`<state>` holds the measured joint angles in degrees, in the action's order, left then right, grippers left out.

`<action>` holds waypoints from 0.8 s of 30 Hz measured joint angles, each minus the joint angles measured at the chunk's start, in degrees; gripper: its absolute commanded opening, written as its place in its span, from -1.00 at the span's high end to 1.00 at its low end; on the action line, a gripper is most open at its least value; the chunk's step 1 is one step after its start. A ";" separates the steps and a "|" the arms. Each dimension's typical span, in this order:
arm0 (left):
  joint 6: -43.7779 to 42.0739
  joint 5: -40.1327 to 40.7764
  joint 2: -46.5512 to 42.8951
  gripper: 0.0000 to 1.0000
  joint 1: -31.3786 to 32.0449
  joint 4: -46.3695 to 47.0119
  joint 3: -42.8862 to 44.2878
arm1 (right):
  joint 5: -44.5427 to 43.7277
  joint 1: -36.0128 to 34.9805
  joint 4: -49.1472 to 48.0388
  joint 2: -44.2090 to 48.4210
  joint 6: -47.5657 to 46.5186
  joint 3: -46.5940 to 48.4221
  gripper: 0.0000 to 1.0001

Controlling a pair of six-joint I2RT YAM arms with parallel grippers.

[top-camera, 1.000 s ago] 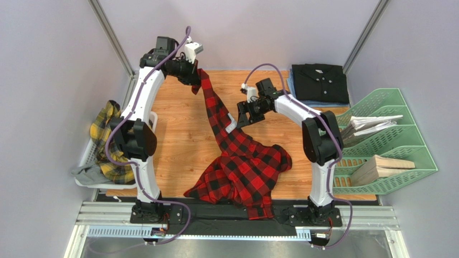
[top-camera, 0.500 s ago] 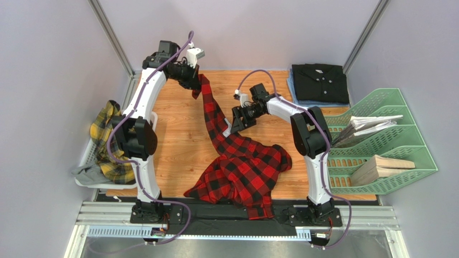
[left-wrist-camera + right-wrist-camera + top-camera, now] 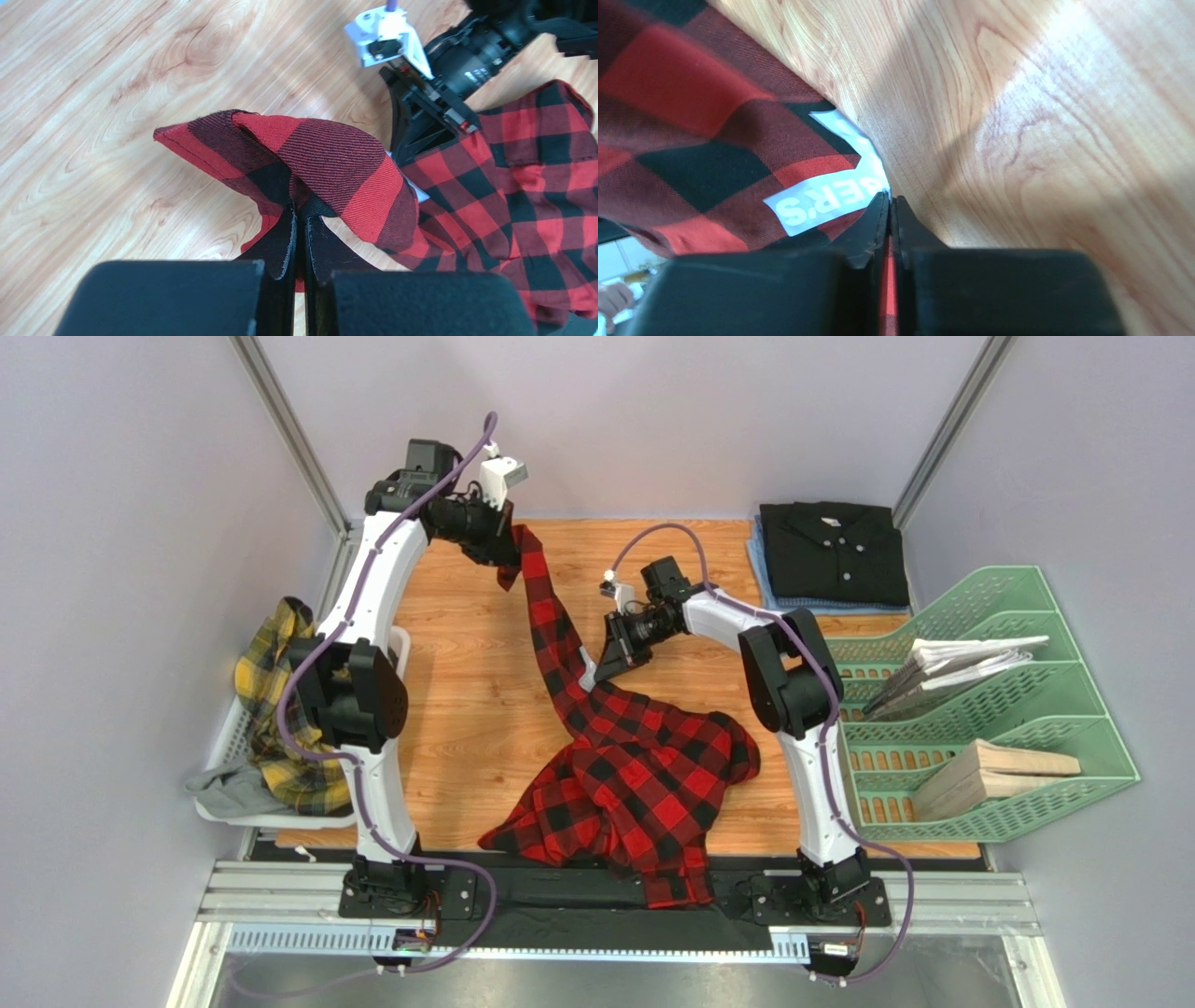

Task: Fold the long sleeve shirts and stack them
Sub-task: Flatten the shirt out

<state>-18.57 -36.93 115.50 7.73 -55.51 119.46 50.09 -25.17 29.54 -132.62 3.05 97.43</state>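
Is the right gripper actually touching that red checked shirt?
Touching. In the right wrist view the right gripper is shut on the red checked shirt, with red cloth pinched in it.

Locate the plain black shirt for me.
In the top external view, the black shirt lies folded at the far right corner of the table, on a blue cloth and just behind the green rack.

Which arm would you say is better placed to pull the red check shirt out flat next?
Probably right: the right hand is shut on the red shirt by its white letters, low near the table, while the left hand holds a corner up.
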 measured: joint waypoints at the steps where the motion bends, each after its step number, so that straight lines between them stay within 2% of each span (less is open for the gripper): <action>1: -0.26 -0.81 -0.04 0.98 0.00 0.02 0.09 | 0.17 0.00 -0.02 -0.07 0.04 -0.11 1.00; 5: -2.54 -3.21 -1.44 0.93 1.46 -0.90 0.07 | 0.90 0.55 -0.31 0.55 0.42 -1.46 1.00; 7: -5.53 -3.63 -4.04 0.80 4.68 -2.82 -0.17 | 1.07 1.11 -0.22 1.60 0.92 -2.56 1.00; 8: -7.80 -3.69 -6.29 0.52 7.58 -4.00 -0.79 | 1.07 1.64 -0.11 2.32 1.27 -2.97 1.00; 10: -12.92 -3.67 -11.63 0.14 15.78 -5.68 -3.58 | 1.07 3.15 0.09 4.04 1.88 -3.37 1.00; 11: -15.67 -3.56 -14.21 -0.18 20.22 -7.10 -5.27 | 1.07 4.15 0.22 5.29 2.32 -3.48 1.00; 12: -18.49 -3.45 -18.05 -0.28 26.80 -8.39 -8.59 | 1.07 5.11 0.26 6.45 2.75 -3.50 1.00; 13: -20.48 -3.63 -21.05 -0.30 32.17 -9.51 -11.61 | 1.16 6.32 0.17 8.00 3.34 -3.50 1.00; 15: -22.73 -4.81 -26.40 -0.38 38.77 -11.72 -17.59 | 1.64 8.46 0.15 11.61 4.76 -3.52 1.00; 17: -23.23 -4.96 -31.08 -0.40 37.00 -12.98 -24.09 | 2.21 11.32 0.07 14.88 5.77 -3.82 1.00; 20: -23.69 -3.06 -34.34 -0.43 27.71 -10.27 -34.51 | 3.10 14.43 -0.15 20.02 7.21 -4.85 1.00; 22: -24.79 -0.81 -34.07 -0.50 23.52 -8.50 -41.48 | 3.67 15.98 -0.31 23.28 8.07 -6.19 1.00; 24: -26.36 2.01 -32.76 -0.50 22.27 -6.95 -48.89 | 4.31 16.90 -0.28 26.12 8.81 -7.65 1.00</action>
<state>-44.93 -34.92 82.74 30.00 -62.46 70.57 54.39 -8.27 29.26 -106.50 11.86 89.78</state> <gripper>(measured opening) 0.742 0.004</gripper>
